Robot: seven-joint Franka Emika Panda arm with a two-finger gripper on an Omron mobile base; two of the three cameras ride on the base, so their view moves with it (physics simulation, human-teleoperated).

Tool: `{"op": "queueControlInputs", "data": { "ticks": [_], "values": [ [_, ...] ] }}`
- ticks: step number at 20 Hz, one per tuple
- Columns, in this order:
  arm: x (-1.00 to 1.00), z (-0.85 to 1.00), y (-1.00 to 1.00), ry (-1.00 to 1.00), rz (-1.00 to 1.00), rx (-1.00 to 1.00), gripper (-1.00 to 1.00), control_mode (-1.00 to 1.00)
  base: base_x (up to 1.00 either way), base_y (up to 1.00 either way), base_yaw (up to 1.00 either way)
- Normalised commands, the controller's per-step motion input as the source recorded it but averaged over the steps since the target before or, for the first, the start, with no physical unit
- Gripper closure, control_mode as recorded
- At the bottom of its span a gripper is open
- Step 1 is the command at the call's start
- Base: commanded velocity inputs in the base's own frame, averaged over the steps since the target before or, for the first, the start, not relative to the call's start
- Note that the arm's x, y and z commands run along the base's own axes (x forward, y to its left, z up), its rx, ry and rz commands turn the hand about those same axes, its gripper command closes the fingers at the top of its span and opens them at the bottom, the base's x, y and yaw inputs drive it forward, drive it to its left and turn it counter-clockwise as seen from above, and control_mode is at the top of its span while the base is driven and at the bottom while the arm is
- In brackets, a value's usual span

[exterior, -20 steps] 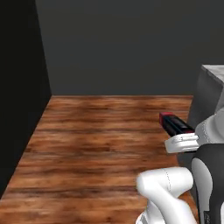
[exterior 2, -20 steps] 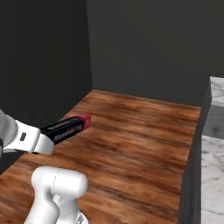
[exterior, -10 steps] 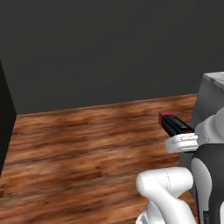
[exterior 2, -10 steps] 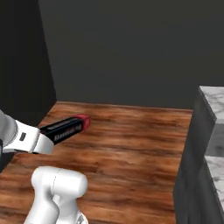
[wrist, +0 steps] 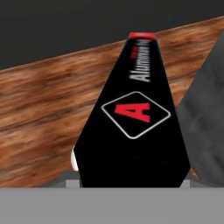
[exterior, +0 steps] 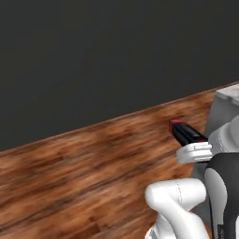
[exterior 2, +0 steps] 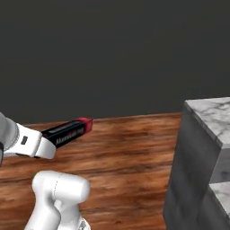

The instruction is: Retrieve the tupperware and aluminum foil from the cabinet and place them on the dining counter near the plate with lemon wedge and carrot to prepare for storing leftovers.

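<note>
The aluminum foil (exterior: 186, 131) is a long black carton with a red far end, held out level above the wooden floor. My gripper (exterior: 192, 141) is shut on its near end, and the white hand sits just behind it. From the right side the aluminum foil (exterior 2: 67, 131) sticks out to the right of the gripper (exterior 2: 48, 138). In the hand view the aluminum foil (wrist: 135, 113) runs away from the camera, with a red "A" badge and pale lettering on top. It covers the fingertips.
A marble-topped counter corner with a grey side (exterior 2: 207, 134) stands at the right, and its edge (exterior: 227, 94) lies well to the right of the carton. A dark wall (exterior: 102, 56) spans the back. Brown wood-plank floor (exterior 2: 130, 152) lies between the arm and the counter.
The whole picture has swung: the base has turned. The dark side wall at the left has slid out of view and the marble counter stands further in. The carton stays in the grip.
</note>
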Motion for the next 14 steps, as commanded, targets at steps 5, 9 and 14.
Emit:
{"op": "queueControlInputs", "data": {
  "ticks": [5, 9, 14],
  "values": [
    [0.00, 0.00, 0.00, 0.00, 0.00, 0.00, 1.00, 1.00, 1.00, 0.53, -0.45],
    [0.00, 0.00, 0.00, 0.00, 0.00, 0.00, 1.00, 1.00, 1.00, 0.60, -0.44],
    [0.00, 0.00, 0.00, 0.00, 0.00, 0.00, 1.00, 1.00, 1.00, 0.50, -0.48]
  ]
}}
